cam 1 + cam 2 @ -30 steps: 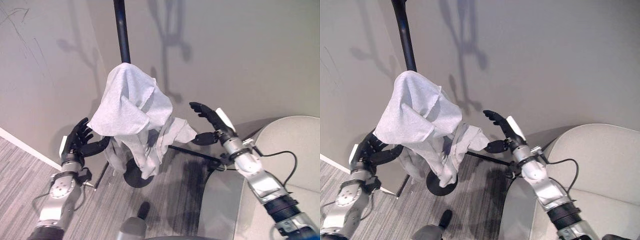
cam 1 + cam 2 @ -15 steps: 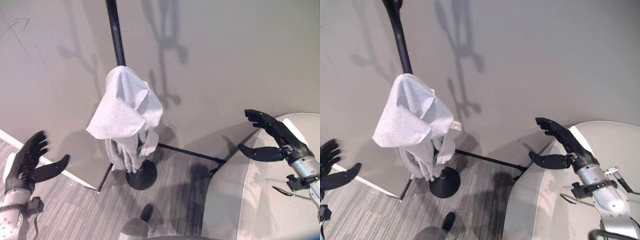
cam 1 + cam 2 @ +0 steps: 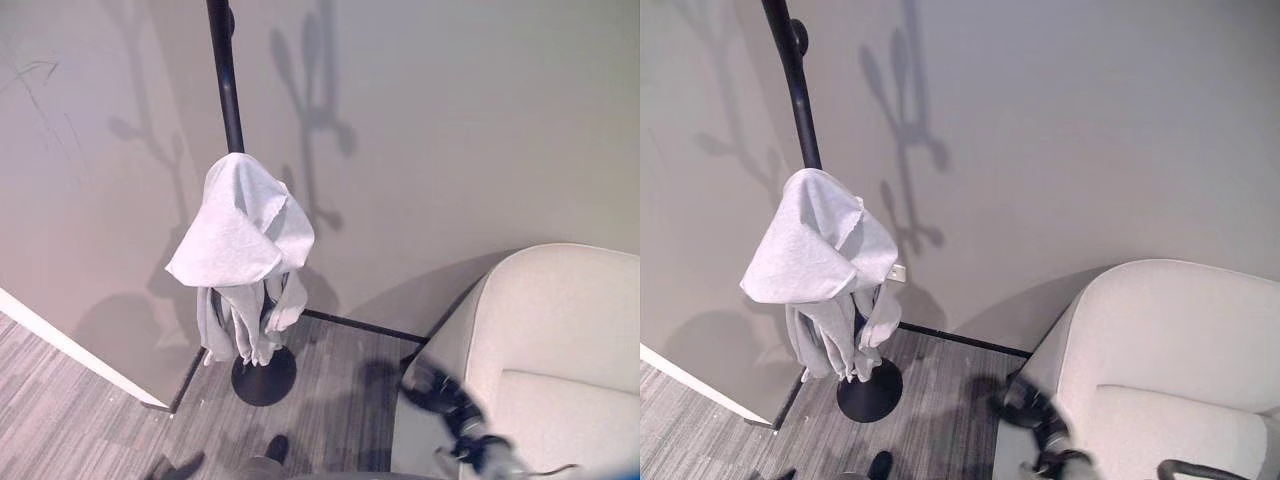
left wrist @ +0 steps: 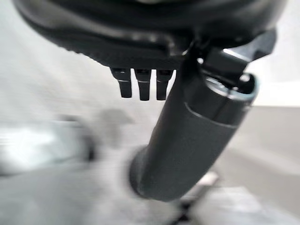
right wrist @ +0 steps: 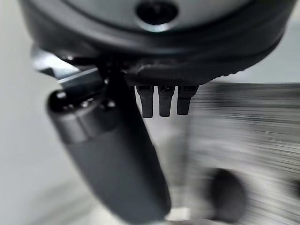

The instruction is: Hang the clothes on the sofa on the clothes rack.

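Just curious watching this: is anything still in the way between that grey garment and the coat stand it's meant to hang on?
Nothing visible is. The grey garment is already draped over the black clothes rack, hanging down towards its round base.

The right hand (image 3: 440, 390) is being held low at the lower right of the head views, dark and blurred, with its silver-grey wrist trailing below it. In the right wrist view, its fingers (image 5: 160, 101) are being kept straight, the thumb (image 5: 112, 164) spread apart. The left hand (image 4: 140, 42) is being shown likewise: fingers (image 4: 143, 89) extended, thumb (image 4: 187, 136) apart, nothing grasped.
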Tool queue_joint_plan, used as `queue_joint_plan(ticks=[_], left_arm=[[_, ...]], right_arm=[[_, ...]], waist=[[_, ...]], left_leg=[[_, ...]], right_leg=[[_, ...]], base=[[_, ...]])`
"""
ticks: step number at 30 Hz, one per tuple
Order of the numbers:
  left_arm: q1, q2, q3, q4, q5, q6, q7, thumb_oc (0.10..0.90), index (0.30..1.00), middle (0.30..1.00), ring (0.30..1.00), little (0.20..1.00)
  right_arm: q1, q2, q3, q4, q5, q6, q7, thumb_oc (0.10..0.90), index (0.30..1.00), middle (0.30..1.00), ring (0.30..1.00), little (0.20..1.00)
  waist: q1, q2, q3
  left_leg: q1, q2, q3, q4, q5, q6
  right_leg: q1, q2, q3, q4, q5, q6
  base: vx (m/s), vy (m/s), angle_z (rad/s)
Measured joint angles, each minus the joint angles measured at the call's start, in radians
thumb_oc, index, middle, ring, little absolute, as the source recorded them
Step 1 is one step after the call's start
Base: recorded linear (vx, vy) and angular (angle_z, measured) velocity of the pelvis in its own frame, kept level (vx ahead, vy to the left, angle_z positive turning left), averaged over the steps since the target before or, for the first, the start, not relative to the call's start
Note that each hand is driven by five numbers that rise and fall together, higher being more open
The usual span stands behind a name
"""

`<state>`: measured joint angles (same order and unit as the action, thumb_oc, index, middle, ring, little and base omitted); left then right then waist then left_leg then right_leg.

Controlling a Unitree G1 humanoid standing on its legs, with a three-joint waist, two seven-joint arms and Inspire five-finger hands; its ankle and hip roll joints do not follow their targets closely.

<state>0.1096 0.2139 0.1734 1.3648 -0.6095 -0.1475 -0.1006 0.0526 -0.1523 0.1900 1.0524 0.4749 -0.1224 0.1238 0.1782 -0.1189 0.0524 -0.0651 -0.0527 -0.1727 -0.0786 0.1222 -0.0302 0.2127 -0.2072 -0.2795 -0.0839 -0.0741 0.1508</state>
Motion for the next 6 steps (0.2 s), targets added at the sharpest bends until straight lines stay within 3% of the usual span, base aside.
queue_joint_plan(ticks=[1, 2, 4, 6], left_arm=[[0.003, -0.012, -0.012, 0.0, 0.007, -0.001, 0.004, 0.8, 0.9, 0.9, 0.9, 0.9], [-0.002, -0.032, -0.076, 0.028, 0.047, -0.001, 0.041, 0.8, 0.9, 0.9, 0.9, 0.9], [-0.007, -0.043, -0.084, 0.024, 0.07, -0.001, 0.051, 0.8, 0.9, 0.9, 0.9, 0.9], [-0.015, -0.039, -0.125, 0.003, 0.086, -0.003, 0.09, 0.8, 0.9, 0.9, 0.9, 0.9]], right_arm=[[-0.001, 0.029, 0.003, 0.035, 0.001, 0.005, -0.009, 0.8, 0.9, 0.9, 0.9, 0.9], [-0.082, 0.118, 0.0, 0.261, 0.027, 0.015, -0.039, 0.8, 0.9, 0.9, 0.9, 0.9], [-0.123, 0.119, -0.007, 0.306, 0.053, 0.044, -0.049, 0.8, 0.9, 0.9, 0.9, 0.9], [-0.166, 0.125, -0.083, 0.397, 0.135, 0.04, -0.097, 0.8, 0.9, 0.9, 0.9, 0.9]], waist=[[0.009, 0.003, -0.001], [0.013, 0.015, -0.01], [0.019, 0.023, -0.014], [0.041, 0.034, -0.023]], left_leg=[[0.001, 0.0, -0.001, -0.001, 0.0, 0.0], [0.003, -0.003, -0.003, 0.0, 0.0, 0.0], [-0.002, -0.005, -0.006, 0.008, 0.0, 0.001], [0.001, -0.014, -0.024, 0.01, 0.0, 0.001]], right_leg=[[0.0, 0.0, 0.0, 0.0, 0.0, 0.0], [0.005, 0.001, -0.005, -0.001, -0.003, -0.002], [0.008, 0.002, -0.009, -0.002, -0.005, -0.006], [0.021, 0.0, -0.036, -0.003, -0.012, -0.011]], base=[[0.05, -0.011, 0.07], [0.05, -0.004, -0.01], [0.05, 0.009, 0.13], [0.04, 0.014, 0.31]])
